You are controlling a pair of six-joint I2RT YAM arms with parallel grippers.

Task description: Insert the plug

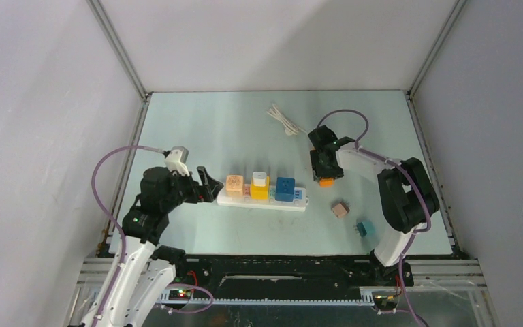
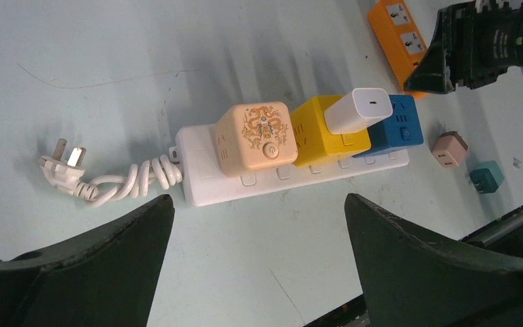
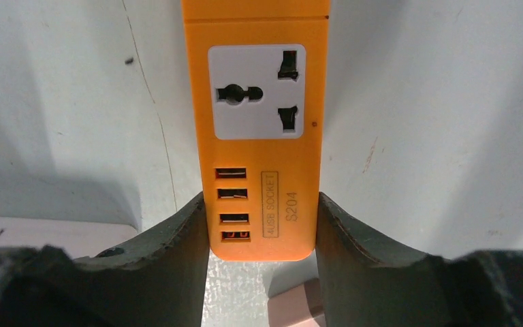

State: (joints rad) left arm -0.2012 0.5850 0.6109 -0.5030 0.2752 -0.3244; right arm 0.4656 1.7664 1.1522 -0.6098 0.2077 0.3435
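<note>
Orange adapter (image 3: 259, 136) sits clamped between the right gripper's (image 3: 262, 218) fingers, lifted beyond the strip's end. White strip (image 2: 211, 184) lies just ahead of the wide-spread left gripper (image 2: 259, 201), carrying a beige cube (image 2: 257, 138), a yellow cube (image 2: 313, 136) topped by a white charger (image 2: 359, 110), and a blue cube (image 2: 398, 126). A pink cube (image 1: 340, 209) and a teal cube (image 1: 363, 228) lie near the right gripper on the pale table (image 1: 211, 129).

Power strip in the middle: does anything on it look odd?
A white charger sits stacked on the yellow cube adapter rather than in the power strip itself. The strip's own plug lies loose on the table, its cord twisted into a coil.
</note>
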